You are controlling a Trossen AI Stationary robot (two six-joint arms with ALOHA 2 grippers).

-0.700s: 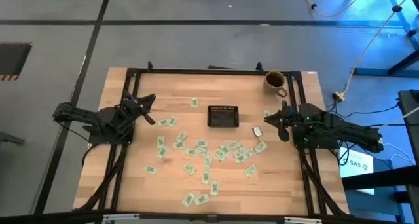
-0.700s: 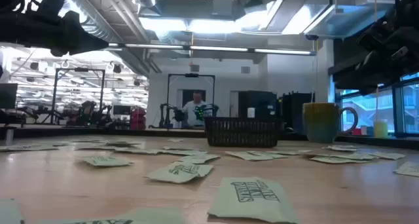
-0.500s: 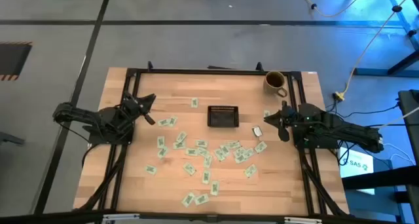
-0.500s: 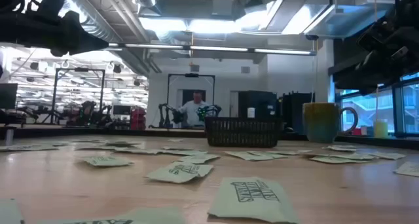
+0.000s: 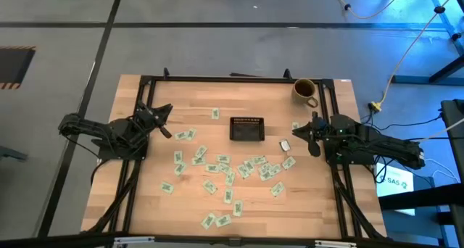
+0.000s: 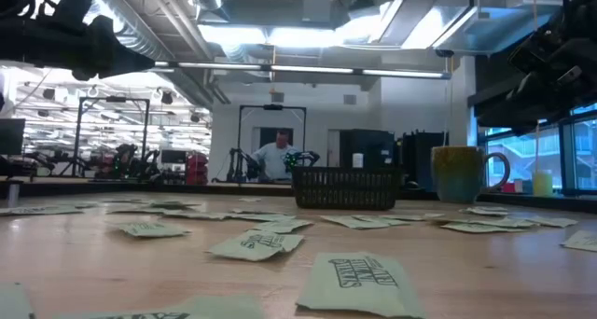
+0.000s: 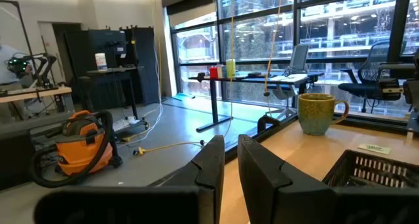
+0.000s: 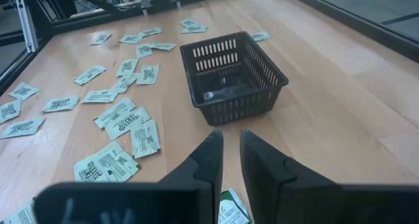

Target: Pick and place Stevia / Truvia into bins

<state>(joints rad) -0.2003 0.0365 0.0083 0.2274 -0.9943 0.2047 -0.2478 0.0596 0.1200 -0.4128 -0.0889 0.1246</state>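
Pale green and white sweetener packets point(image 5: 221, 159) with dark green lettering are scattered across a light, honey-coloured wooden table point(image 5: 188, 96) at the centre of the frame. A black tray point(image 8: 232, 76) with slotted walls is shown mid-table. An olive-yellow mug point(image 5: 304, 91) is seen at upper right. An orange vacuum point(image 7: 82, 145) is seen at left.

Wood table point(image 5: 181, 96), paper packets point(image 5: 210, 186), plastic tray point(image 5: 246, 128)

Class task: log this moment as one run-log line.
left gripper: idle, empty | right gripper: idle, empty | black slotted plastic basket: empty | pale green paper sweetener packets: scattered on table
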